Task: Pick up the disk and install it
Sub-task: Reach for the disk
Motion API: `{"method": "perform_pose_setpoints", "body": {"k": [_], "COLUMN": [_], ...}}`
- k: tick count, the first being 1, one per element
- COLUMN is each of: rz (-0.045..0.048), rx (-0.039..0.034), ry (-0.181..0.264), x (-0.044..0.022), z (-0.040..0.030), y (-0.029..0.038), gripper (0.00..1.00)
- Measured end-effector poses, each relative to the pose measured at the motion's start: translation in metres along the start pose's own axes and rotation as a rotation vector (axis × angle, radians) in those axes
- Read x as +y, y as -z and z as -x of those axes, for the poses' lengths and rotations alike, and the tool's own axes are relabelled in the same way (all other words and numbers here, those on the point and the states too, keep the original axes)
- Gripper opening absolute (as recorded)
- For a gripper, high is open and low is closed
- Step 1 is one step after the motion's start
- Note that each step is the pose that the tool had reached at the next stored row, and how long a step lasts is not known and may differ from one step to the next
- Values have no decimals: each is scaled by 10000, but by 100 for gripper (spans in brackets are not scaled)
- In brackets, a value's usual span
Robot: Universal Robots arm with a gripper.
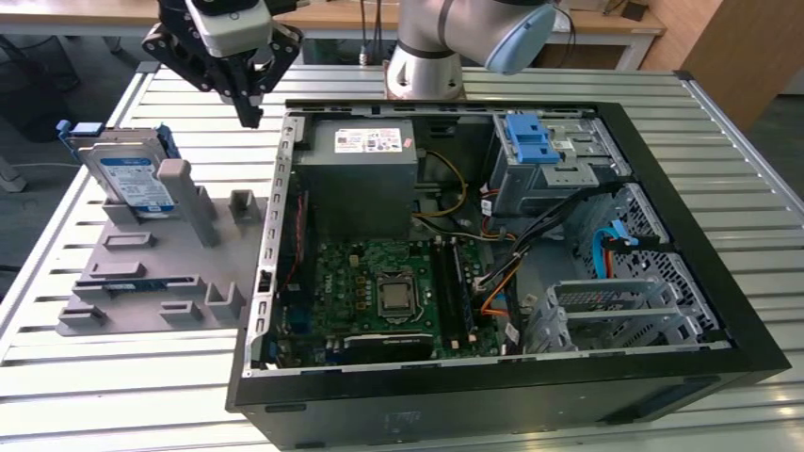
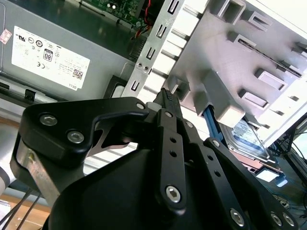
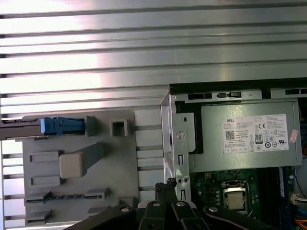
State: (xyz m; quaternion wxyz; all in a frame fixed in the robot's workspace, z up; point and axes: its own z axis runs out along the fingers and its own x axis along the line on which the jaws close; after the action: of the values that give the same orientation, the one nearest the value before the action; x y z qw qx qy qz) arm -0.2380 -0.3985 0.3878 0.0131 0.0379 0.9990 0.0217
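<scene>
Gripper (image 1: 251, 115), fingertips together, holds nothing. At its eight o'clock in the exterior view, the disk (image 1: 132, 179) stands upright.

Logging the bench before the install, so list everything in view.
disk: one, silver in blue carrier, upright in the fixture, exterior view's left
fixture: one, grey, on the table beside the case
computer case: one, black, open on the table
power supply: one, grey, inside the case
motherboard: one, green, inside the case
latch bracket: one, blue, inside the case
table: one, silver slats, under everything
arm: one, grey, beyond the case
hand: one, black, shut, empty, near the case's edge
</scene>
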Motion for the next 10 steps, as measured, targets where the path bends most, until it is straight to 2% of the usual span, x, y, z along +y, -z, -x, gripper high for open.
{"method": "perform_pose_setpoints", "body": {"k": [10], "rz": [1], "rx": [0], "ry": [0], "x": [-2], "z": [-31], "y": [-1], "gripper": [11]}}
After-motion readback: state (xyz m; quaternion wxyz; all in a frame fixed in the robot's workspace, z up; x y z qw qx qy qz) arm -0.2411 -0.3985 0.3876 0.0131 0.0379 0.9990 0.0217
